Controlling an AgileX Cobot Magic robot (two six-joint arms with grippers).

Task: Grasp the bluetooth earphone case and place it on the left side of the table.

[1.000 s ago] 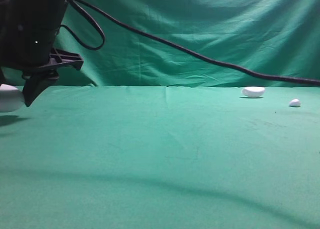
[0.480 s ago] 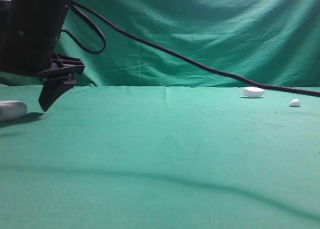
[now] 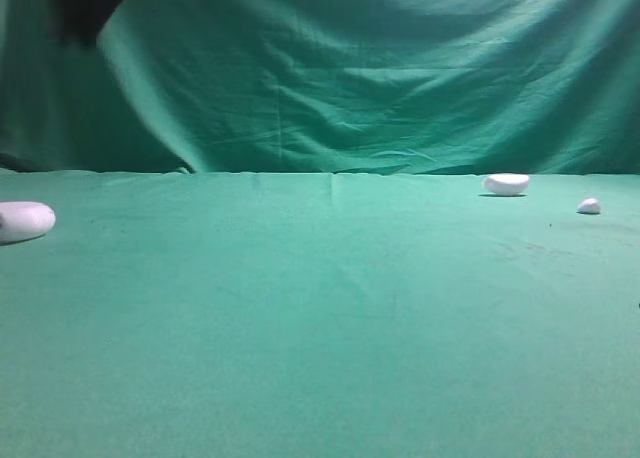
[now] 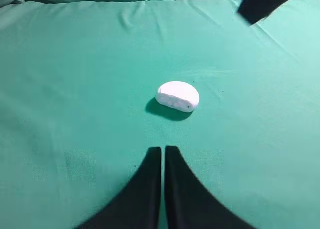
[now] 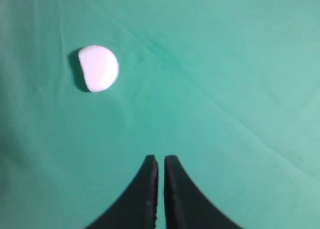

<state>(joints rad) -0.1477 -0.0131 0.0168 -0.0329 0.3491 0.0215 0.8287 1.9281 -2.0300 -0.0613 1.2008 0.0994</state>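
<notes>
The bluetooth earphone case (image 3: 22, 221) lies on the green table (image 3: 320, 318) at its far left edge, with no gripper on it. In the left wrist view the case (image 4: 177, 96) rests a short way ahead of my left gripper (image 4: 163, 149), whose black fingers are shut with nothing between them. My right gripper (image 5: 158, 158) is also shut and empty, hovering over bare cloth. In the exterior high view neither gripper shows; only a dark blur (image 3: 90, 3) remains at the top left.
A white half-dome object (image 3: 507, 184) sits at the back right, also seen as the half-dome (image 5: 98, 67) ahead-left of the right gripper. A tiny white lump (image 3: 589, 206) lies further right. A dark arm part (image 4: 260, 4) crosses the left wrist view's top right.
The black arm and cable that hung over the case at the left have lifted out of the exterior view. The case dropped slightly onto the cloth and stays there alone.
</notes>
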